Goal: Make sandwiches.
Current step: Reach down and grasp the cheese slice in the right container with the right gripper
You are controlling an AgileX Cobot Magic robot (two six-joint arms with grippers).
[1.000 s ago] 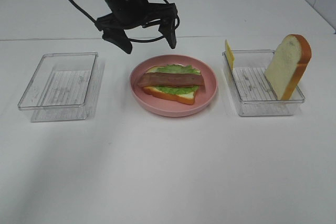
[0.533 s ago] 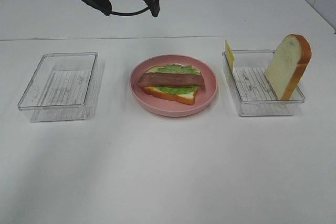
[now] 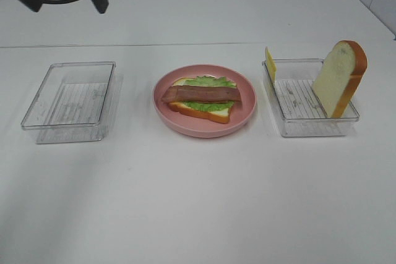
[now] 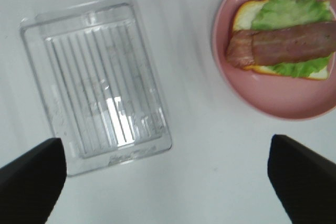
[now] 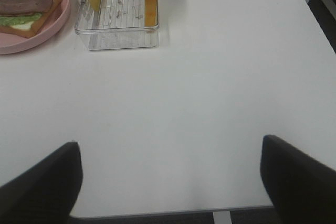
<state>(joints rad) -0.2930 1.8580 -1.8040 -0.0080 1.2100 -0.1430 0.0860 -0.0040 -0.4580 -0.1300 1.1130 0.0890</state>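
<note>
left claw [image 3: 67, 4] wide open, empty; right claw [image 5: 168, 182] same; bacon-topped sandwich [image 3: 204, 98] on plate [image 3: 246, 114]

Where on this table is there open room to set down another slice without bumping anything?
Widest bare stretch: the table in front of the pink plate and both clear trays. Narrower gaps separate the plate from each tray. The left tray holds nothing; the right tray is crowded by the bread slice and cheese slice.

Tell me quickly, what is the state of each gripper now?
Left gripper: open, holding nothing.
Right gripper: open, holding nothing.
</note>
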